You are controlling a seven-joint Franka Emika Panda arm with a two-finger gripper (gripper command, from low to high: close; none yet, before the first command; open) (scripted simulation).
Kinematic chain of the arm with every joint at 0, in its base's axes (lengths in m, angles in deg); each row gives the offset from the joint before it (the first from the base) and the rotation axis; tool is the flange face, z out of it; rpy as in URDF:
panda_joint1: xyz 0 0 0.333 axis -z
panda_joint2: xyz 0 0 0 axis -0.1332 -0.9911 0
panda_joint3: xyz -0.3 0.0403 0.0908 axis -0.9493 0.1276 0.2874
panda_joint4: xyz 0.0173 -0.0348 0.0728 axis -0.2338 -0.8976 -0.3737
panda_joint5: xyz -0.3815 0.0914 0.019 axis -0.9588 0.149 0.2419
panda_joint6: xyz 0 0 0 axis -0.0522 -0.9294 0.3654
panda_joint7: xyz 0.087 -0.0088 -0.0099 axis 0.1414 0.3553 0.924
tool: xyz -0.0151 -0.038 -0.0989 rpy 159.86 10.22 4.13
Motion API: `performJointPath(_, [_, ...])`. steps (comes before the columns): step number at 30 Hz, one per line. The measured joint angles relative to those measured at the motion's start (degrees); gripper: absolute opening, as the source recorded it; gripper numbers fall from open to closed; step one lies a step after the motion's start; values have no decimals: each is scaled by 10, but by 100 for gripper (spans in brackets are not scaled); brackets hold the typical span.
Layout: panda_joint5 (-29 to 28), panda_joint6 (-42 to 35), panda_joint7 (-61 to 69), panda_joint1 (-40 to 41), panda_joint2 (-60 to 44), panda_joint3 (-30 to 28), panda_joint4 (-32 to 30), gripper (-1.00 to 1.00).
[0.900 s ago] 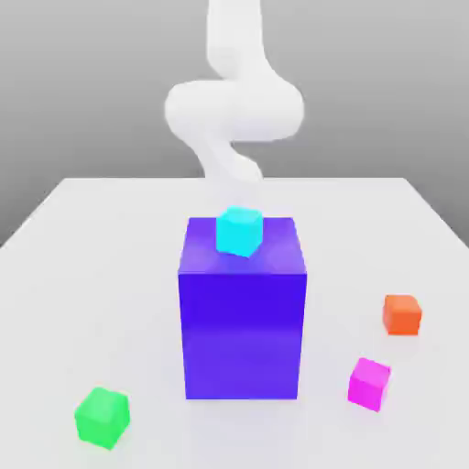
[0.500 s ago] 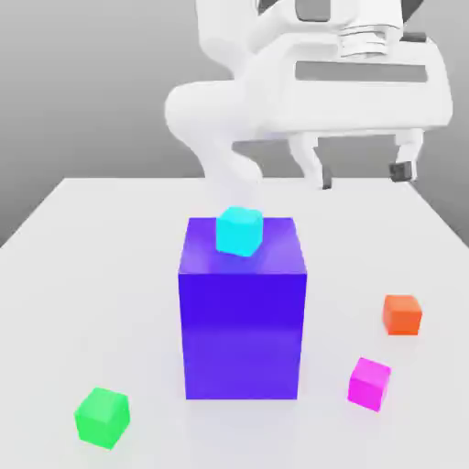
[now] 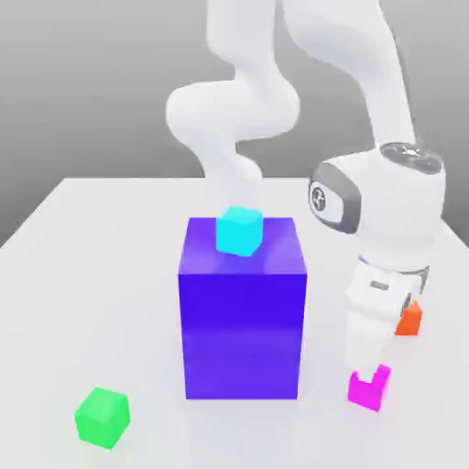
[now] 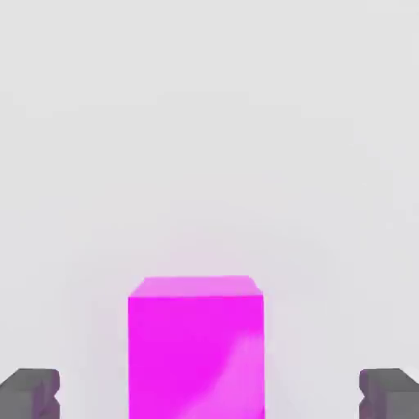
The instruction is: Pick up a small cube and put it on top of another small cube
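Lower right of exterior view: gripper (image 3: pixel 369 369) down over magenta cube (image 3: pixel 369 389) on white table (image 3: pixel 92 275). Hand view: fingers (image 4: pixel 31 391) spread wide, apart from cube sides, nothing grasped. Orange cube (image 3: pixel 409 320) just behind arm.

I work in a simulated test space, not a lived-in room: a plain white table (image 3: pixel 110 238) against an apparently blank grey backdrop, with flat-coloured blocks around me, like the big blue block (image 3: pixel 243 311) at my three o'clock
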Motion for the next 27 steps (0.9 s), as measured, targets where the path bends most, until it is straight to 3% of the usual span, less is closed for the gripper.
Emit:
performJointPath(1, [-4,17,-3,-5,-21,-6,4,0])
performJointPath(2, [-7,31,-5,-9,-39,-10,7,-100])
performJointPath(9, [-9,34,-7,-9,-43,-11,8,-100])
performJointPath(17, [47,-65,32,20,79,12,-6,-100])
performJointPath(27, [83,-131,20,191,98,-148,44,-100])
